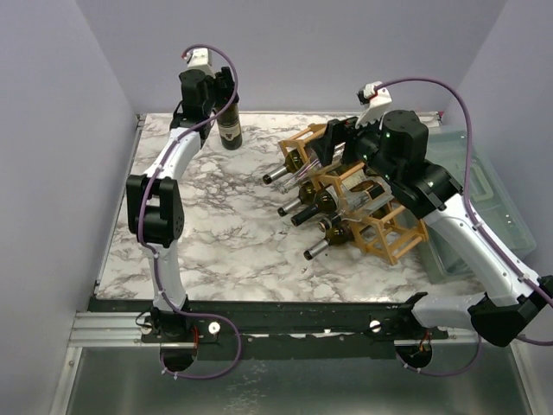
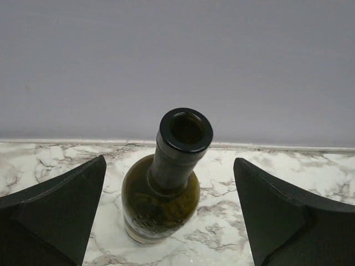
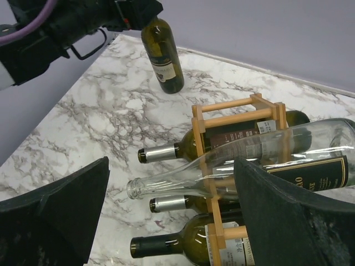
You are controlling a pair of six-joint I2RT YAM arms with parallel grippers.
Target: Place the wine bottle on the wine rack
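Right gripper (image 3: 171,163) gapes open above the marble table (image 1: 216,251), over the wooden wine rack (image 3: 236,118) at its right side, where the clear wine bottle (image 3: 222,166) lies across the top, above dark bottles (image 3: 191,145). The left gripper (image 2: 169,160), also open, straddles an upright green bottle (image 2: 161,205) without touching it.

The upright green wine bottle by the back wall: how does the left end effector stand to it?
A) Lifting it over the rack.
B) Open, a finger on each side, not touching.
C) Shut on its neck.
B: the left end effector flanks the wine bottle, marble visible in both gaps.
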